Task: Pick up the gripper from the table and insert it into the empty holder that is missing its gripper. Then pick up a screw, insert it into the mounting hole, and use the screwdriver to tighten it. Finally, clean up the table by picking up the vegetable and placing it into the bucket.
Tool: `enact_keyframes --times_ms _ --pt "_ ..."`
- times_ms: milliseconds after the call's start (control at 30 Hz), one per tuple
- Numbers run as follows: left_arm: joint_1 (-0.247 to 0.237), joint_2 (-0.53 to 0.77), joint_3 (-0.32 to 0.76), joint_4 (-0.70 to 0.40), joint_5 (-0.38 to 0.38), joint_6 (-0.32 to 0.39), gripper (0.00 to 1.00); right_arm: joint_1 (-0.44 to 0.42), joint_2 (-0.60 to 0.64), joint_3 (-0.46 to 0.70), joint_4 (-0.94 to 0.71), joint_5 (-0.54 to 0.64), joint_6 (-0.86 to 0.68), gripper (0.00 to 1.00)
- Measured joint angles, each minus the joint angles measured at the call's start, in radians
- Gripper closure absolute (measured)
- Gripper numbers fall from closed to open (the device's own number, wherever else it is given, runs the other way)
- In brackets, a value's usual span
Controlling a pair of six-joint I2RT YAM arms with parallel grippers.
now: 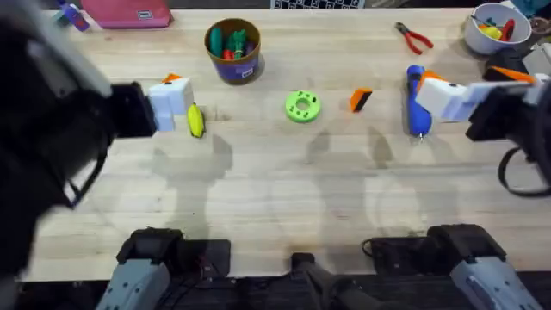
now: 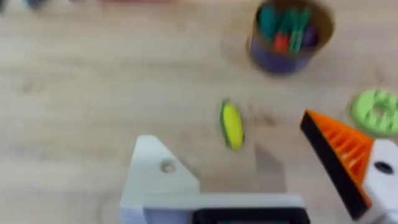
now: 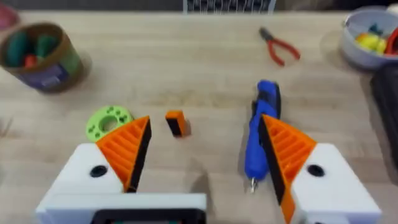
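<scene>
Overhead, I see a small label on the blue bucket (image 1: 233,50) at the far side of the bench (image 1: 275,198), but I cannot read its writing; the cup holds green and red items. My left hand (image 1: 178,96) hovers over the left part of the bench with its jaws apart and nothing between them; one jaw is the plain white holder (image 2: 158,177) with a bare mounting hole, the other carries an orange finger (image 2: 339,155). The yellow vegetable (image 1: 195,120) lies on the wood just beside that hand, its long axis running toward and away from me. The loose orange piece (image 1: 360,100) lies near mid-bench, between the green disc (image 1: 302,106) and the blue screwdriver (image 1: 416,102), tilted, black face to one side. My right hand (image 1: 461,93) hangs over the screwdriver, jaws apart and empty; the tool's long axis runs near to far. Red pliers (image 1: 415,38) and a white bowl (image 1: 492,30) sit at the far right.
</scene>
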Motion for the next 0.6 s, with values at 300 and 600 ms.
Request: enact_keyframes --times_ms 300,600 --pt "0.000 0.398 0.260 -0.258 0.000 -0.079 0.015 0.000 0.333 0.246 -0.284 0.000 0.000 0.008" --pt "0.000 0.600 0.291 -0.320 0.005 -0.099 0.016 0.000 0.467 0.294 -0.334 -0.001 0.000 0.008"
